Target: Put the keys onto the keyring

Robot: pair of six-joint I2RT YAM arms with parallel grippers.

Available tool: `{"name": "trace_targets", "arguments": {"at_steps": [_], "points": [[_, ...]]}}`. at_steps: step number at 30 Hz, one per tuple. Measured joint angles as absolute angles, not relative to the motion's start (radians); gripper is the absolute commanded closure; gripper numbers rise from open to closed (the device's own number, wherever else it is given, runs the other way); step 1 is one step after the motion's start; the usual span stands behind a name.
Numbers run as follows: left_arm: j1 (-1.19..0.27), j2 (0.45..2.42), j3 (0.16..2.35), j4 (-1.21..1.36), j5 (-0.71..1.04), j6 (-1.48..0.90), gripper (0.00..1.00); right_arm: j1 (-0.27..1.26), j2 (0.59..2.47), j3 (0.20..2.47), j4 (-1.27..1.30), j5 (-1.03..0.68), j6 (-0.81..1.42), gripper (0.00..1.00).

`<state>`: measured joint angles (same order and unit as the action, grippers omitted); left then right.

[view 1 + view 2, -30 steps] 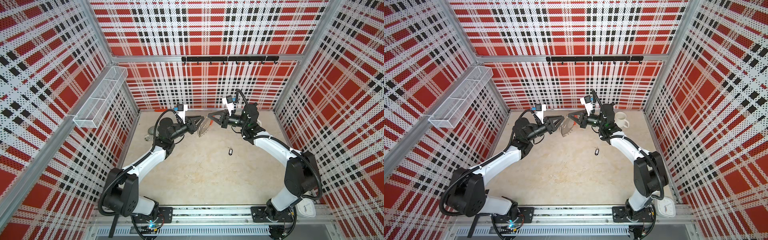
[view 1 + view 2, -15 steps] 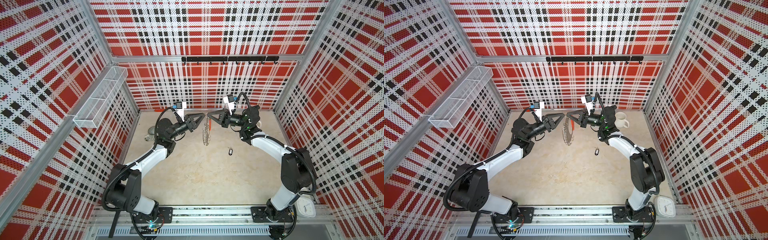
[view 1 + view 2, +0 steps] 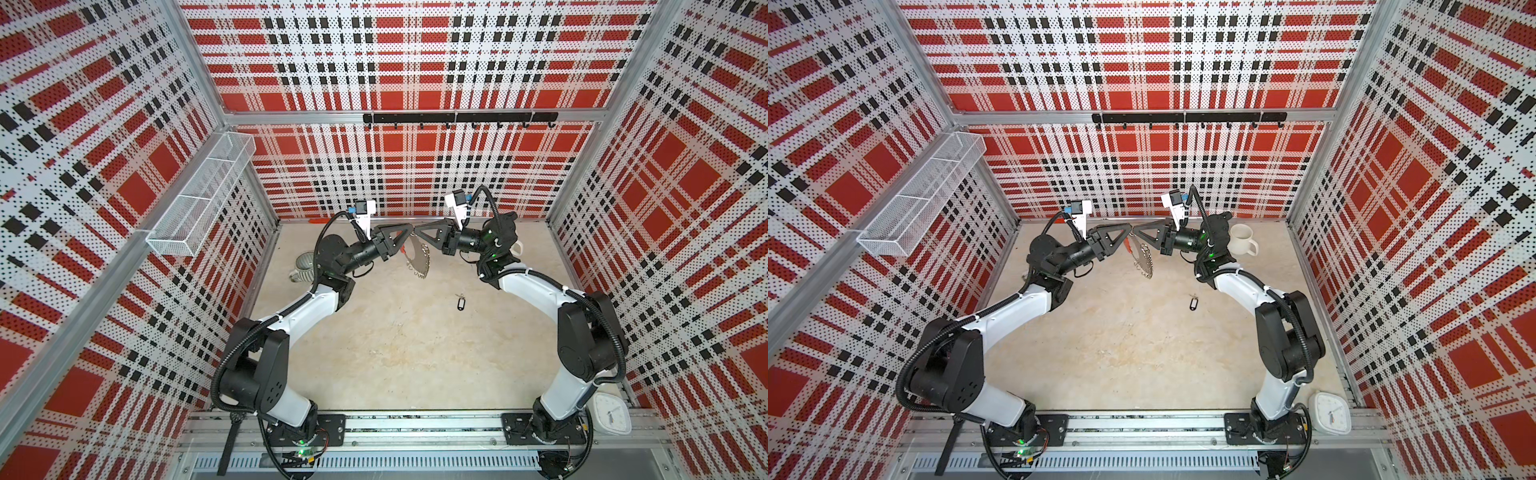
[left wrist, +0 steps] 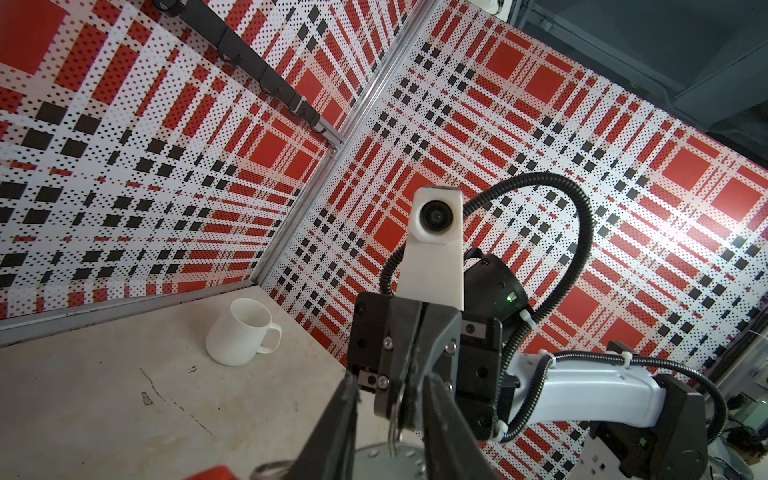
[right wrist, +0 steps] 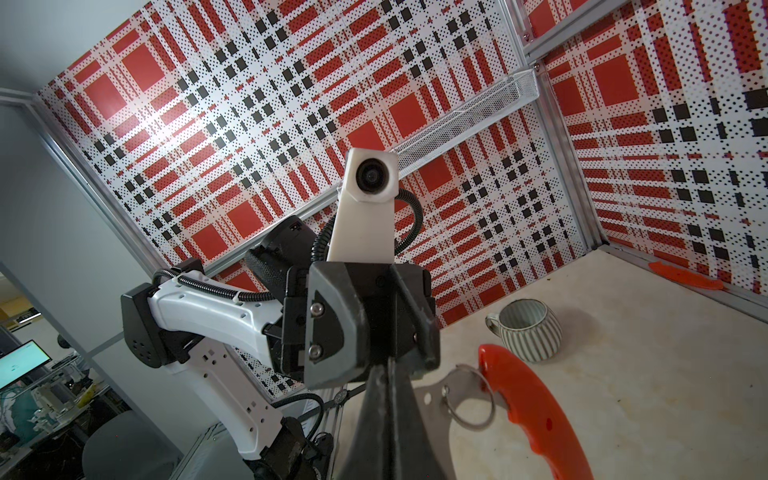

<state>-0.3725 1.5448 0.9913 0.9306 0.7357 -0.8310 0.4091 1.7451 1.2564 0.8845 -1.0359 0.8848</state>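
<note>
The keyring hangs clamped in right gripper; left gripper jaws apart beside it; next, presumably: left gripper closes on the keyring, right lets go.

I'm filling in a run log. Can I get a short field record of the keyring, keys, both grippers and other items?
keyring: hangs from the right gripper over the table
right gripper: shut on the keyring
left gripper: jaws apart, one on either side of the keyring's edge
keys: flat on the table, apart from the keyring, no gripper touching
other items: white mug, striped mug, clock
</note>
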Motion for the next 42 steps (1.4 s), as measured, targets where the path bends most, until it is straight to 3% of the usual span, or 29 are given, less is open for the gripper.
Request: {"name": "trace_targets", "arguments": {"at_steps": [5, 10, 18, 22, 26, 34, 37, 42], "points": [[-0.374, 1.545, 0.991, 0.936, 0.737, -0.835, 0.68, 0.409, 1.745, 1.256, 0.888, -1.031, 0.885, 1.0], [-0.374, 1.545, 0.988, 0.936, 0.737, -0.838, 0.76, 0.407, 1.747, 1.256, 0.906, -1.023, 0.907, 1.0], [-0.374, 1.545, 0.988, 0.939, 0.737, -0.842, 0.76, 0.405, 1.762, 1.26, 0.963, -1.016, 0.957, 1.0], [-0.374, 1.545, 0.988, 0.943, 0.737, -0.845, 0.85, 0.403, 1.765, 1.26, 0.974, -1.016, 0.968, 1.0], [-0.377, 1.545, 0.988, 0.949, 0.736, -0.846, 1.0, 0.403, 1.767, 1.26, 0.979, -1.014, 0.976, 1.0], [-0.379, 1.545, 0.988, 0.944, 0.724, -0.842, 1.0, 0.403, 1.767, 1.26, 0.972, -1.008, 0.969, 0.99], [-0.38, 1.544, 0.988, 0.922, 0.705, -0.833, 1.0, 0.403, 1.767, 1.26, 0.951, -0.995, 0.954, 0.67], [-0.381, 1.543, 0.987, 0.855, 0.668, -0.811, 1.0, 0.385, 1.739, 1.225, 0.93, -0.959, 0.937, 0.49]]}}
